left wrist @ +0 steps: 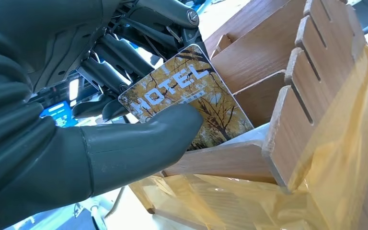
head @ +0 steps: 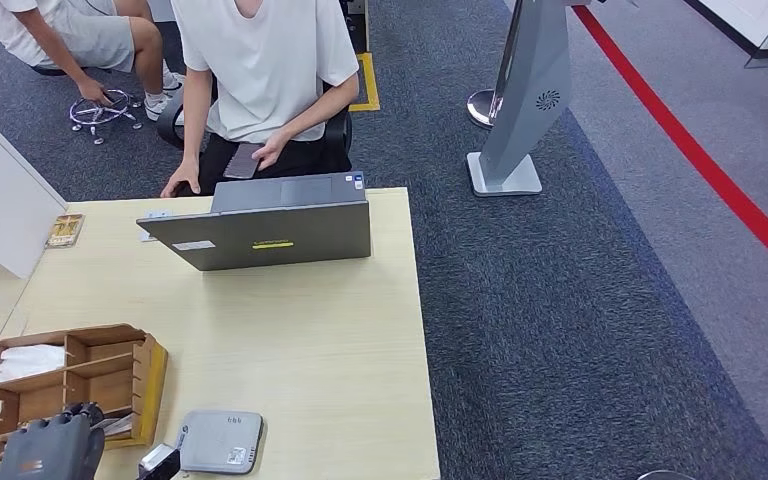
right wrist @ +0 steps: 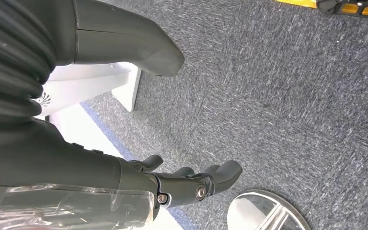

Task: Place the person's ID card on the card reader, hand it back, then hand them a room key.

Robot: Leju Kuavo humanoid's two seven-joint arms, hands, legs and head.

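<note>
**Hotel key card pinched at the wooden organizer**

At the near left of the pale wood-grain table (head: 330, 330): left hand (left wrist: 100, 120), smooth grey thumb pressed on a glossy rectangular room key card (left wrist: 191, 96) printed "HOTEL" over yellow trees, dark fingers behind it, above the slotted wooden organizer (head: 110, 375) wrapped in yellow film. Just beside: flat grey rounded card reader (head: 220, 440). Further back, matte grey laptop (head: 270, 235), seated person (head: 260, 70) in white shirt. Over speckled blue carpet (right wrist: 278, 96): right hand (right wrist: 172, 177), fingers apart, holding nothing.
</note>
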